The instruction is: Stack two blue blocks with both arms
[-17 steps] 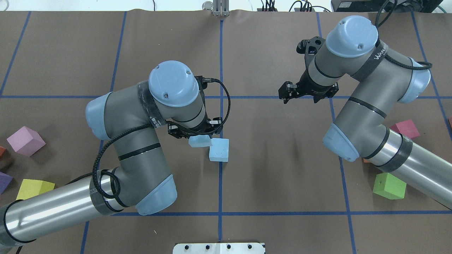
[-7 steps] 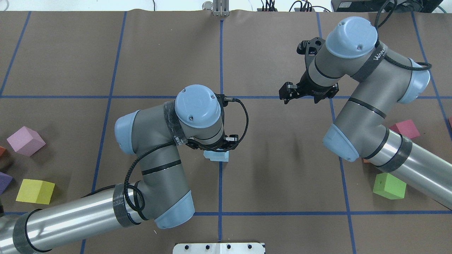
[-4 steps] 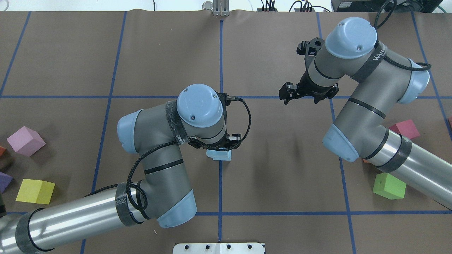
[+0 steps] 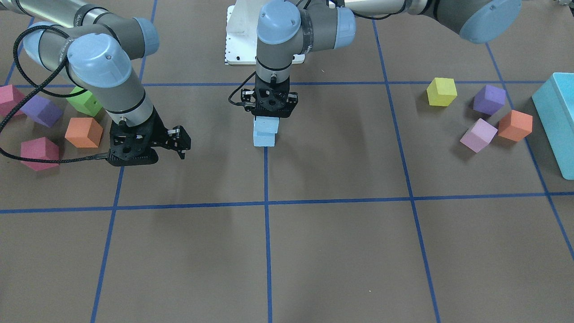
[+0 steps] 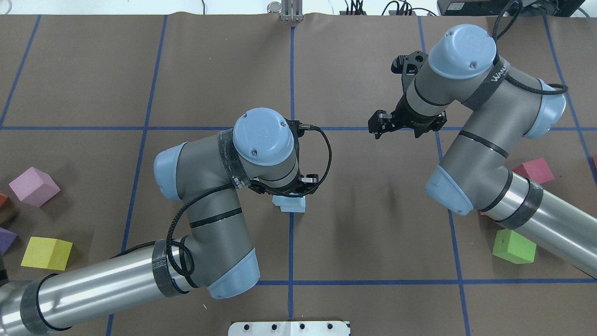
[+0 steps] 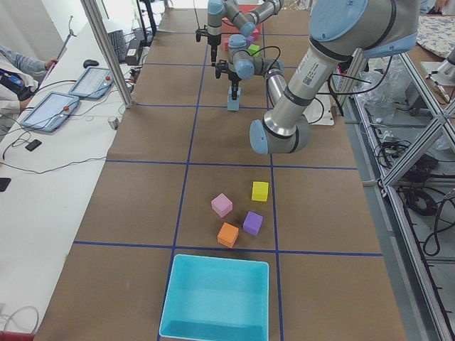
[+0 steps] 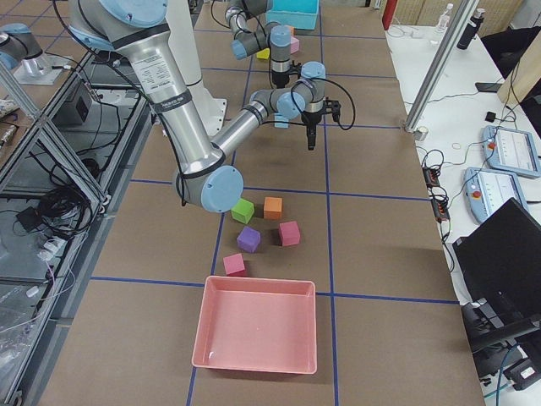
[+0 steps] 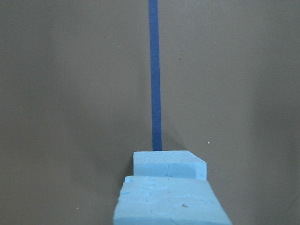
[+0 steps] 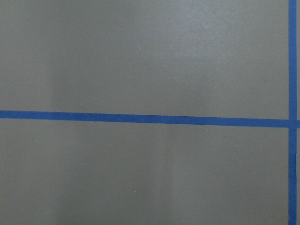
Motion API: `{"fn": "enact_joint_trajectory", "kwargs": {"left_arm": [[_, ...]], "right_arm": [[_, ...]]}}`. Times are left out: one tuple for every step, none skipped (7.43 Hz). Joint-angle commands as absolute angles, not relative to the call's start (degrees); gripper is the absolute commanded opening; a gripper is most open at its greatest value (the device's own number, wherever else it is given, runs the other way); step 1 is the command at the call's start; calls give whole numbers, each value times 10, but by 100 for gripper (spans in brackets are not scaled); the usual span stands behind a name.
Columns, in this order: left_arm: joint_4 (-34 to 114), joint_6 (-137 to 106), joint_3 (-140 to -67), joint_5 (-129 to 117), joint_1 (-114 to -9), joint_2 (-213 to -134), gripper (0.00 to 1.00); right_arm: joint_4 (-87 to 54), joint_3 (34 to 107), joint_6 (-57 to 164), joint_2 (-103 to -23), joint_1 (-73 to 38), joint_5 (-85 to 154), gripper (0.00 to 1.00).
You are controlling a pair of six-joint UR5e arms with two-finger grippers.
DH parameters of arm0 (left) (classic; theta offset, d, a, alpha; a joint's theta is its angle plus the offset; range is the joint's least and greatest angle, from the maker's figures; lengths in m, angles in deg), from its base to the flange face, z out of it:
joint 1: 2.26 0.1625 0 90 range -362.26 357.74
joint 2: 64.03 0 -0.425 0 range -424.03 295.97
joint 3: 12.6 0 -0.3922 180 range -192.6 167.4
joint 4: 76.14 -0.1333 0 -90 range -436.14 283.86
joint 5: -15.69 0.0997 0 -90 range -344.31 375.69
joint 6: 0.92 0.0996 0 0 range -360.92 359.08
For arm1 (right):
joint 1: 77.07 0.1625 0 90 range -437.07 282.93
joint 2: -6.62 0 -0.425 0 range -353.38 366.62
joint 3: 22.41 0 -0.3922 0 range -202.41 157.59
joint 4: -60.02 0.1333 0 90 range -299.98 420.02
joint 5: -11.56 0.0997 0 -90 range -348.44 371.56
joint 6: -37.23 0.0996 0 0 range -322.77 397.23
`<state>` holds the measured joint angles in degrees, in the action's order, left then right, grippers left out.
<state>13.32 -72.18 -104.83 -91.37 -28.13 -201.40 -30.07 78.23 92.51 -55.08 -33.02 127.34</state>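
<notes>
Two pale blue blocks sit at the table's middle on the blue centre line. The lower blue block (image 4: 263,139) rests on the table. The upper blue block (image 4: 267,124) sits on top of it, slightly offset. My left gripper (image 4: 267,114) (image 5: 291,189) points straight down and is shut on the upper block. The left wrist view shows the held block (image 8: 171,201) close up, with the lower block (image 8: 168,164) just beyond it. The overhead view shows only an edge of the blocks (image 5: 293,205) under the wrist. My right gripper (image 5: 400,127) (image 4: 177,141) hangs open and empty, well to the side.
Yellow (image 5: 46,253), pink (image 5: 33,186) and purple (image 5: 5,239) cubes lie at the left. Green (image 5: 513,246) and magenta (image 5: 534,170) cubes lie under the right arm. A turquoise bin (image 4: 556,121) and a pink tray (image 7: 258,326) stand at the table's ends.
My left gripper carried its blue block to the right, from beside the other blue block to on top of it. It has barely moved in the last half second. The right arm stayed still.
</notes>
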Motion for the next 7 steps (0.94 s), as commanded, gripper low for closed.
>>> {"fn": "enact_joint_trajectory", "kwargs": {"left_arm": [[132, -722, -1048, -914, -285, -2014, 44], [133, -722, -1048, -914, -285, -2014, 44], [134, -724, -1048, -915, -285, -2015, 44], [134, -725, -1048, -914, -285, -2018, 45], [135, -726, -1047, -914, -285, -2018, 46], [136, -726, -1047, -915, -285, -2018, 53], [136, -723, -1047, -915, -286, -2018, 71]], "right_arm": [[-301, 782, 925, -551, -332, 1272, 100], [-301, 782, 925, -551, -332, 1271, 100], [-300, 782, 925, -551, -332, 1271, 100], [-300, 782, 925, -551, -332, 1271, 100], [-300, 782, 925, -551, -332, 1271, 100], [-301, 782, 925, -551, -332, 1271, 100], [-300, 782, 925, -551, -332, 1271, 100]]}}
